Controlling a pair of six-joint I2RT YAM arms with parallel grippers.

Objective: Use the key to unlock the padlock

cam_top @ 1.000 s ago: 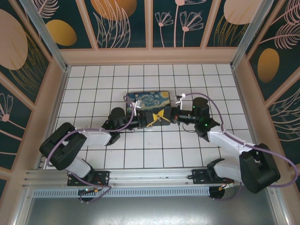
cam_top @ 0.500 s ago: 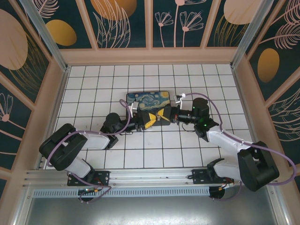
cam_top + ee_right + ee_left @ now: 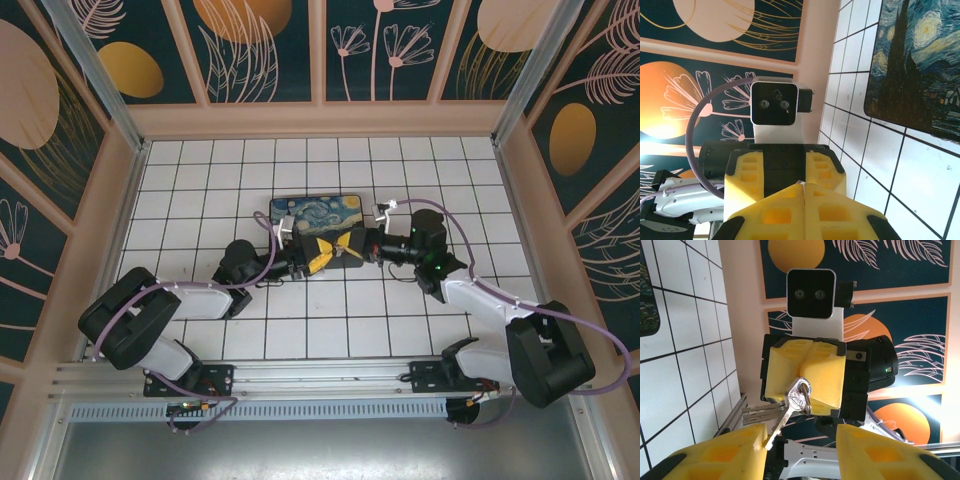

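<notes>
Camera above: left gripper point(image 3: 318, 256) and right gripper point(image 3: 352, 248) tip to tip at painted box's point(image 3: 318, 213) near edge.
Left wrist: key point(image 3: 796, 401) pinched at its ring by the closed right gripper, blade tip beside one parted left jaw. Light, stiff, slick, free to swing; probably best clamped flat across the blade.
Right wrist: own pads point(image 3: 785, 216) pressed together.

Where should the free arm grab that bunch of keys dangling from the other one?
Take the key by the long blade jutting below the right tool, which is clamped on the ring end. The left tool faces it with jaws apart, so coming straight ahead and closing on that blade looks best.
</notes>
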